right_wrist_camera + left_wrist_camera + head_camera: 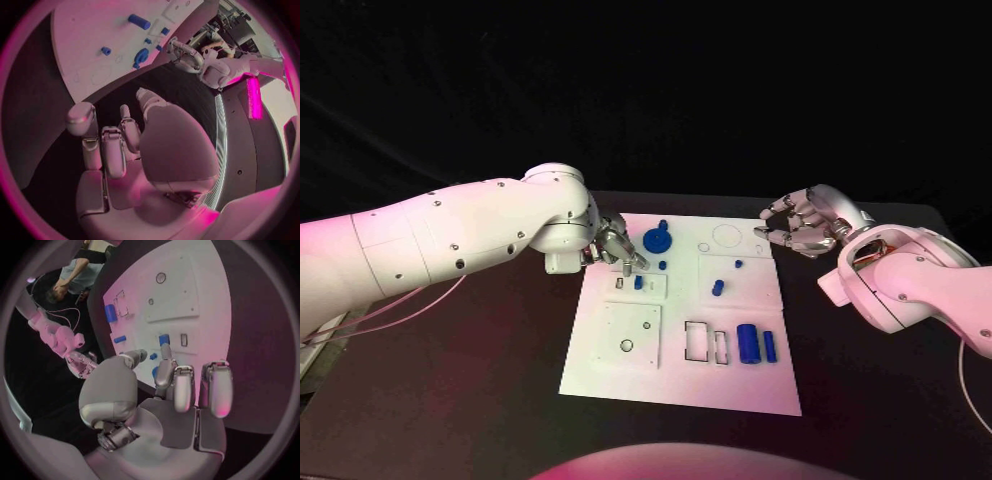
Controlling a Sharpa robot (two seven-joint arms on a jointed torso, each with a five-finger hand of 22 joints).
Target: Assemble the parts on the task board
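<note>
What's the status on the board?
Left hand over board, holding nothing seen. Right hand open, off board. Blue parts loose. Nothing blocking.

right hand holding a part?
No. In the head view the right hand hovers off the board's far right corner, fingers curled around nothing.

the task board [678, 385] lies mid-table. a round part [658, 239] sits near its far edge, two upright parts [757, 344] toward its right edge, a small part [639, 283] near its left edge.
</note>
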